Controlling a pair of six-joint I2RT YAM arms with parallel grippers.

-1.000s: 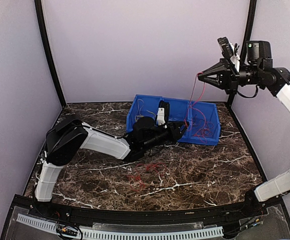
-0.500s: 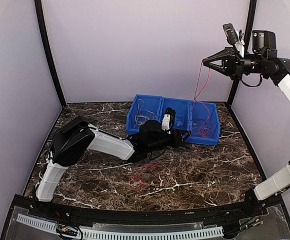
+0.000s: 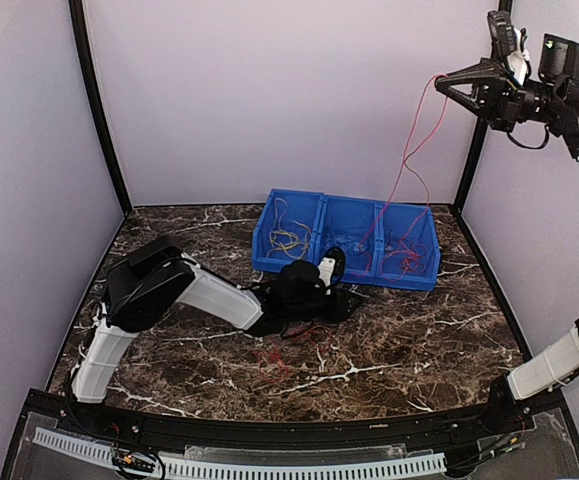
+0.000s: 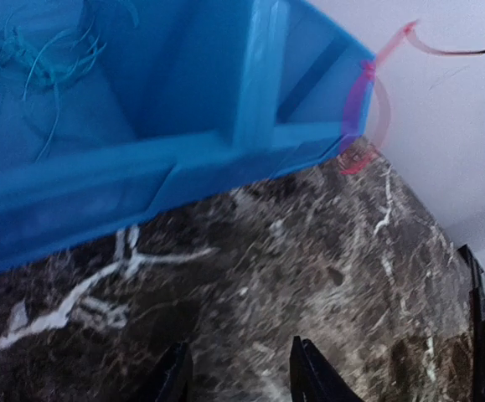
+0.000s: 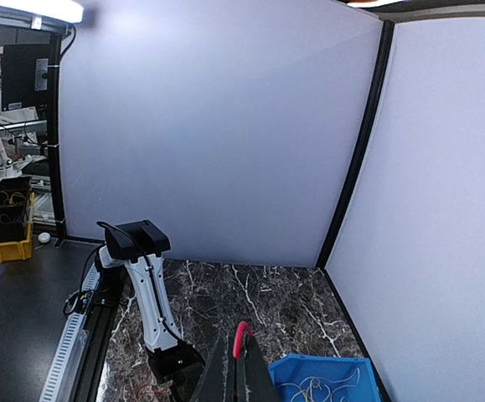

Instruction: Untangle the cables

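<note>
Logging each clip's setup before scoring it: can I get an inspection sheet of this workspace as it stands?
Surface: marble table, dark with white veins.
Job's things: red cable runs up from the right compartment of the blue bin; yellow wires lie in its left compartment; loose red wires lie on the table.
Clutter: nothing seen.
Grippers: left hand open and empty, low in front of the bin; right hand high up, shut on the red cable.
Cables: white slotted duct along the near edge.
Surroundings: plain pale walls, black corner posts.
</note>
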